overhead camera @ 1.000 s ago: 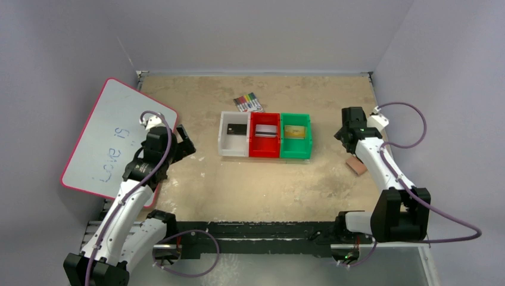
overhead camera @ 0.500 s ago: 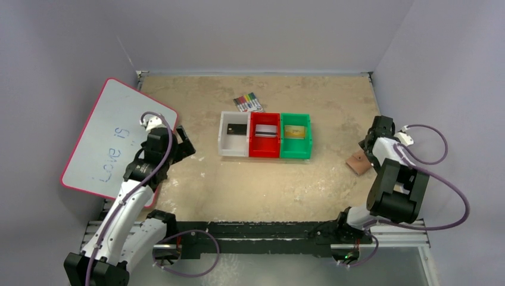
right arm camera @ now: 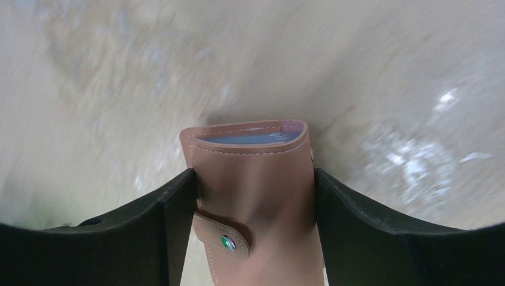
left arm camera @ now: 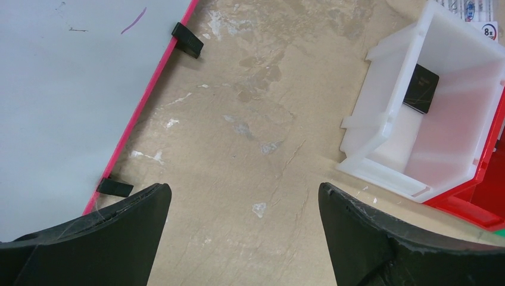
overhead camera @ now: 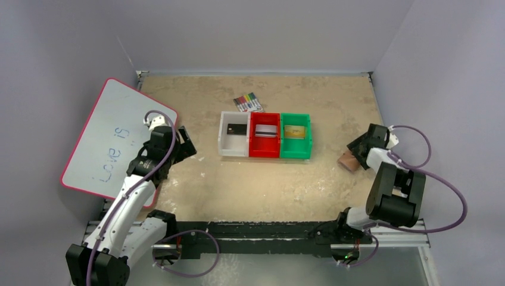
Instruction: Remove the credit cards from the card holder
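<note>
Tan card holder [right arm camera: 250, 161] lies lengthwise inside the right gripper [right arm camera: 254, 185], whose jaws pinch its long sides near the table's [overhead camera: 333, 196] right edge; the left gripper [left arm camera: 241, 193], jaws spread, is well apart.

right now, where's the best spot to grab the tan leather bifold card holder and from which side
Across its two long side edges, mid-body, coming from the end with the snap strap. The tan leather bifold card holder is folded shut, its mouth with the blue pockets pointing away; the right gripper brackets those edges, leaving the mouth free.
</note>
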`<state>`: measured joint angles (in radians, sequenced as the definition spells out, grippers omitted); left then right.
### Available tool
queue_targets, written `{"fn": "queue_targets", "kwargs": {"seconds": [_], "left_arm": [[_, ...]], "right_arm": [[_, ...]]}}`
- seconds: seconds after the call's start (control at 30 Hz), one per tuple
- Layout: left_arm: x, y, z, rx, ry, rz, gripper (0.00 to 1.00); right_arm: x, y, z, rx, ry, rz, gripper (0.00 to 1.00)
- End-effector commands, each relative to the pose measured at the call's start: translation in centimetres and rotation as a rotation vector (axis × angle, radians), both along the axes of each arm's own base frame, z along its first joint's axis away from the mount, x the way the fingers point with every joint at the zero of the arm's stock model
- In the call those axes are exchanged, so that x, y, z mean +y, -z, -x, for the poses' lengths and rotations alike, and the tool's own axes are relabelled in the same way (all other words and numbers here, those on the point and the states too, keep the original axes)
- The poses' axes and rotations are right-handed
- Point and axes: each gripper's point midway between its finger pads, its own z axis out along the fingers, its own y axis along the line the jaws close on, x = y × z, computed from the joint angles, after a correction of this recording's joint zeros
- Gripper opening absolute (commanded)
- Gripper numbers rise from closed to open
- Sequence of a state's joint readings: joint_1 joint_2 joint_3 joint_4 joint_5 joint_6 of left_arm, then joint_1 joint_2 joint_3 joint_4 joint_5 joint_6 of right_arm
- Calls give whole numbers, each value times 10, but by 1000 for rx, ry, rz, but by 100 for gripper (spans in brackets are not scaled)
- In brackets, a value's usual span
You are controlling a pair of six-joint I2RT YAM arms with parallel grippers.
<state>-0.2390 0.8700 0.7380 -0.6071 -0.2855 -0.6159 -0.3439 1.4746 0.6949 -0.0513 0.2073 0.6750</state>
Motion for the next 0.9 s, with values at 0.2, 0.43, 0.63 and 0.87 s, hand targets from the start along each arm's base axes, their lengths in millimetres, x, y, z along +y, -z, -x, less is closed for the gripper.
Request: {"fn": "queue_targets", "kwargs": {"seconds": [0.2,0.43,0.63,0.87], "left_arm": [[-3,-4,-8,-28,18,-6,95],[-4,-8,-7,-43,24,2,94],[-4,-10,-7,-50,25,4,95],[-5,-9,-8,-48,30,6,94]], "right_arm": [[99,3,23,-5,-290,-148,67],[148,8,37,31,-395,-196,63],[165,1,52,77,-366,-157,62],[170,1,90,119,-372,-191,61]]}}
